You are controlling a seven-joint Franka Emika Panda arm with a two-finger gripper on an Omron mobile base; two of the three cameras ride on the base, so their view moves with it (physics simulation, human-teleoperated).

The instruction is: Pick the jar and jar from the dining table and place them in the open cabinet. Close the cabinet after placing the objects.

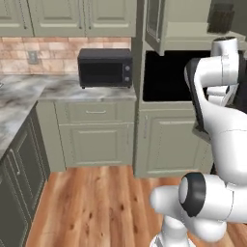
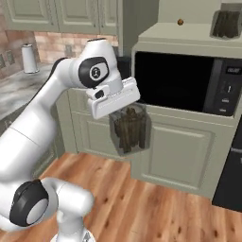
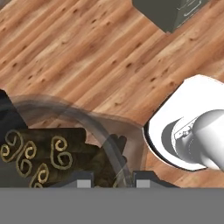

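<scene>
The pincer (image 2: 124, 109) is clenched on the rim of a jar (image 2: 129, 128), which hangs below the hand in mid-air, level with the lower door of the oven (image 2: 182, 80) and just to its left as the right base view shows it. The jar touches nothing else; the wood floor (image 2: 156, 203) lies well below it.

A second jar (image 2: 227, 22) stands above the oven, up on the shelf, in the open cabinet (image 2: 189, 33), upright, near its right side.

Handling, by judgement: the held jar is clear glass, so stiff, smooth and breakable. A grip on the wall at the mouth is narrow, and the glass could slip or swing if the arm moves sharply. The load of dark sticks adds some weight low down. A drop onto the floor would likely break it.

Orientation: the held jar's long axis runs close to vertical, mouth up toward the hand and base toward the floor, with a slight tilt. In the hand view, the fingers (image 3: 118, 144) straddle the glass wall, and the sticks inside stand lengthwise along the jar, their curled ends facing the mouth.
</scene>
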